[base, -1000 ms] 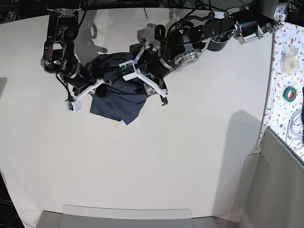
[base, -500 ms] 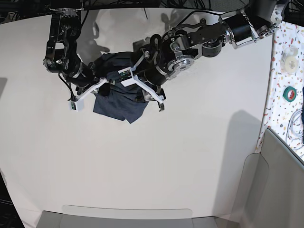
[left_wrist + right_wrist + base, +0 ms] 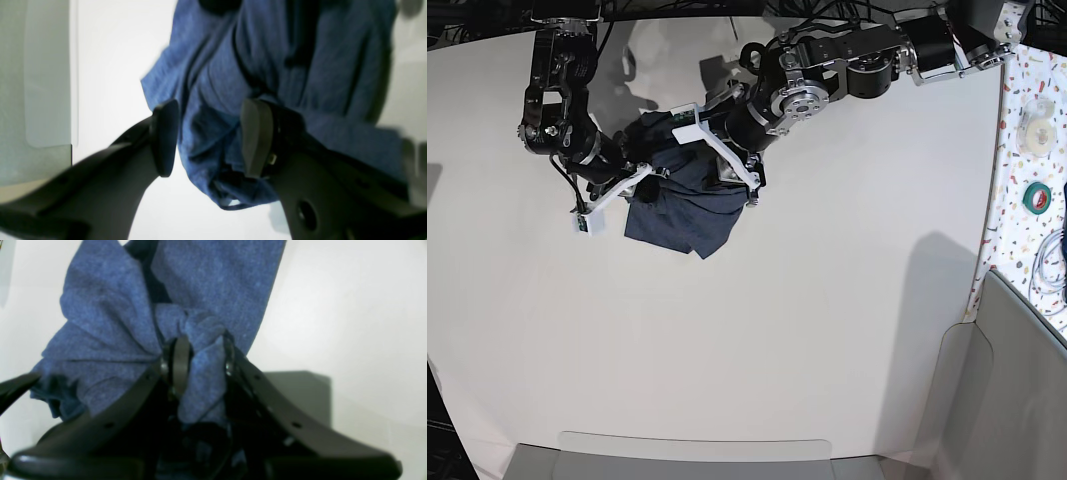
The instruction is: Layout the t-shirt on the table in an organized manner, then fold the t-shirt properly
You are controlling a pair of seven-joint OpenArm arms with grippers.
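The dark blue t-shirt point(image 3: 679, 212) lies bunched in a crumpled heap at the far middle-left of the white table point(image 3: 827, 330). My right gripper point(image 3: 202, 361) is shut on a gathered fold of the t-shirt point(image 3: 110, 330); in the base view that right gripper point(image 3: 649, 183) sits at the heap's left edge. My left gripper point(image 3: 210, 138) hangs over the t-shirt point(image 3: 300, 60) with its jaws part open and wrinkled cloth showing between and behind the fingers point(image 3: 165, 136). The base view has the left gripper point(image 3: 732, 180) on the heap's right side. No lettering shows.
A confetti-speckled strip point(image 3: 1027, 70) runs along the right edge and carries a green tape roll point(image 3: 1037, 197) and white rolls. A grey panel point(image 3: 1017, 400) stands at the near right corner. A grey tray point(image 3: 697, 455) lies along the front edge.
My left arm has dipped a little and turned over the heap, its jaws staying part open. The right arm holds its grip and has barely moved; the cloth shifted slightly.
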